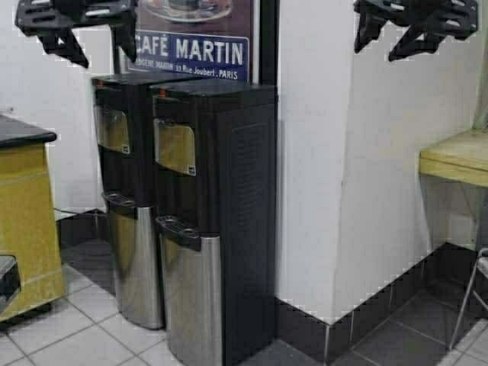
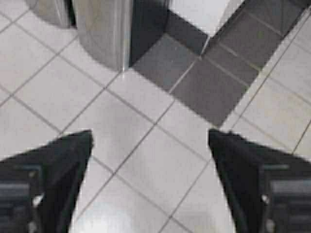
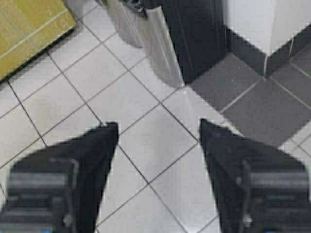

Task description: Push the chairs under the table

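Note:
The end of the pale yellow-wood table (image 1: pixel 460 157) shows at the right edge of the high view, against the white wall. Below it a thin chrome chair leg (image 1: pixel 467 300) stands at the lower right; the chair's seat and back are out of view. My left gripper (image 1: pixel 76 27) hangs raised at the top left, my right gripper (image 1: pixel 415 27) at the top right. In the wrist views the left gripper (image 2: pixel 149 137) and the right gripper (image 3: pixel 158 127) are both open and empty over white floor tiles.
Two black-and-steel water dispensers (image 1: pixel 194 221) stand straight ahead beside a white wall corner (image 1: pixel 313 168). A yellow cabinet (image 1: pixel 27 221) with a dark top stands at the left. A Café Martin poster (image 1: pixel 194 42) hangs behind. Dark floor tiles (image 1: pixel 396 320) run along the wall.

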